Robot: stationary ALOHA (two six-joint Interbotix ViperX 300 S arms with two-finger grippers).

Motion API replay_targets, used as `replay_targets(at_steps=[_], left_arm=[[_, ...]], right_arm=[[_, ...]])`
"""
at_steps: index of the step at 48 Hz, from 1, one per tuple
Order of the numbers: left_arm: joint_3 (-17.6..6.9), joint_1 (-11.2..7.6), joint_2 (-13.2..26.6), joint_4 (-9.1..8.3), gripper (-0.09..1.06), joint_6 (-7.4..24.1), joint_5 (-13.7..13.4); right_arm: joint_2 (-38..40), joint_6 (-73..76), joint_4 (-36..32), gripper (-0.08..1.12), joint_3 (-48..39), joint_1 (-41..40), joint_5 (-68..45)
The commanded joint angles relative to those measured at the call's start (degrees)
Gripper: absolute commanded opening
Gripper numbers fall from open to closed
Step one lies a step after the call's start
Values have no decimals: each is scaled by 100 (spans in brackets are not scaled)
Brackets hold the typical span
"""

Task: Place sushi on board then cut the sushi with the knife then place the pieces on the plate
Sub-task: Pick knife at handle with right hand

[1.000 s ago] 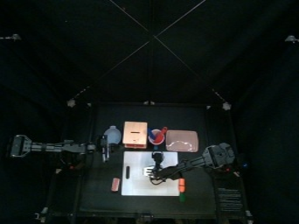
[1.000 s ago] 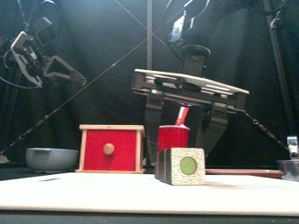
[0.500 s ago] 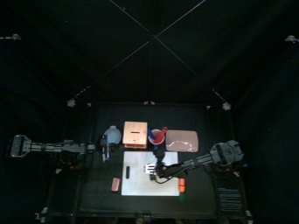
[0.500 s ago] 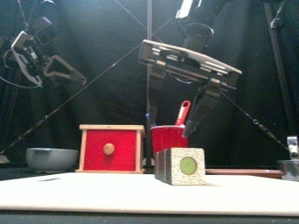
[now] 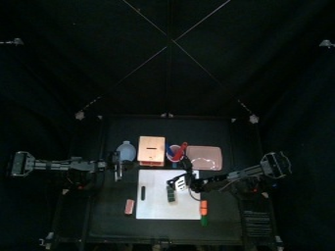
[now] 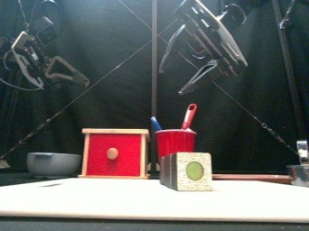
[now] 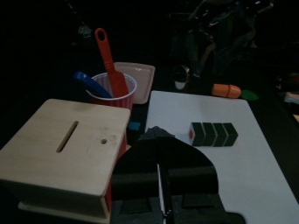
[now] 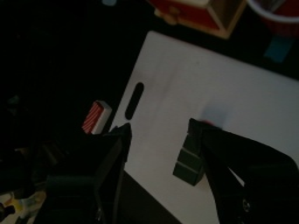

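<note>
My right arm comes in from the right. My right gripper hangs high up and tilted, its jaws spread wide with nothing between them. My left arm stretches in from the left side. My left gripper has its jaws pressed together, empty.

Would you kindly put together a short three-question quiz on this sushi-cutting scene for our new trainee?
1. True or false: the sushi roll already lies on the white cutting board.
2. What stands in the red cup? A: a blue knife and a red knife. B: only the red knife. C: nothing.
3. Fill the gap: the right end effector, raised above the board and holding nothing, has its jaws ____.

Key: 1 true; 2 A; 3 open.
</note>
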State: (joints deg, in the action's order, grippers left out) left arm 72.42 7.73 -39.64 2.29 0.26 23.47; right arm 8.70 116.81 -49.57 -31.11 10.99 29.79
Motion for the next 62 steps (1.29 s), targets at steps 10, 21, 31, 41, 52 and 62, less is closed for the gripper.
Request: replay_targets(at_steps=[10,21,31,41,52,62], left_arm=[[-149,97,9,53,-3,-26,35],[-229,229,18,360,-3,-18,44],[-290,272,9,721,-2,-18,70],[-290,272,9,870,-2,-26,62],[-290,334,9,914,-2,-9,70],[-281,387,18,905,-2,-18,70]], right_arm=[[1345,-9,-1371,88,-1055,-1160,-1248],[1767,0,-2654,88,-1477,-2057,-2145],[1854,0,-3173,88,-1547,-3190,-3410],[1837,18,-3762,88,-1371,-4228,-4737],[1828,88,-4614,87,-791,-5080,-5792],[1688,123,-5247,87,-149,-5414,-6275]])
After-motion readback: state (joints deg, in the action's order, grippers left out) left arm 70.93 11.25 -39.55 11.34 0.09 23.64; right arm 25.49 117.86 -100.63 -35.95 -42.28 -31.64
